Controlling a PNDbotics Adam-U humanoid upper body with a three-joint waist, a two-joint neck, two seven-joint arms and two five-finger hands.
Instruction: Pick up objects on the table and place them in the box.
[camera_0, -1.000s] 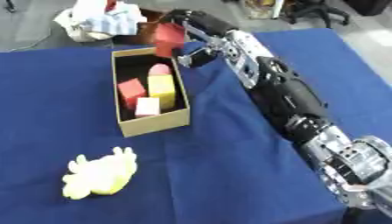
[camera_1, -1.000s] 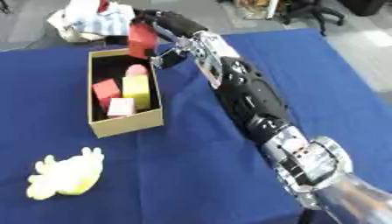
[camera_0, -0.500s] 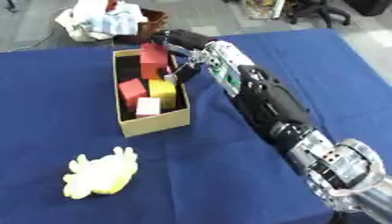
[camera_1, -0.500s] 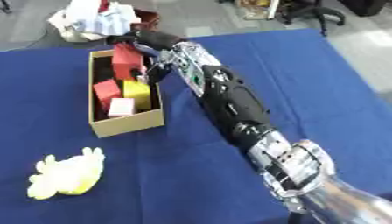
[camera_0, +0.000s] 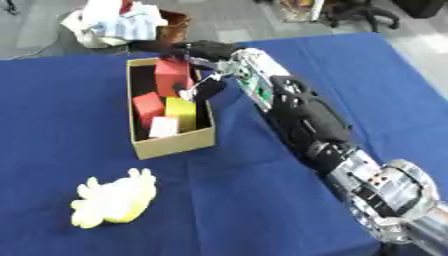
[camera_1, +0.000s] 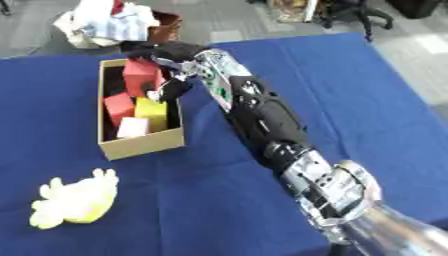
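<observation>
Presently: red block (camera_0: 172, 76), seemingly rigid, light, flat-faced, best pinched across opposite faces, let go in cardboard box, opened fingers of right hand (camera_0: 203, 52) above it; left hand unseen

blocks (camera_0: 165, 107) in box (camera_0: 171, 144), toy (camera_0: 114, 198) before it

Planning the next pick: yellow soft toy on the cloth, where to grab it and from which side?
Judged by its pose, grip the yellow soft toy across its plump middle, from above. It lies flat on the blue cloth with floppy lobes at its edges, nothing beside it. The right hand is at the box.
</observation>
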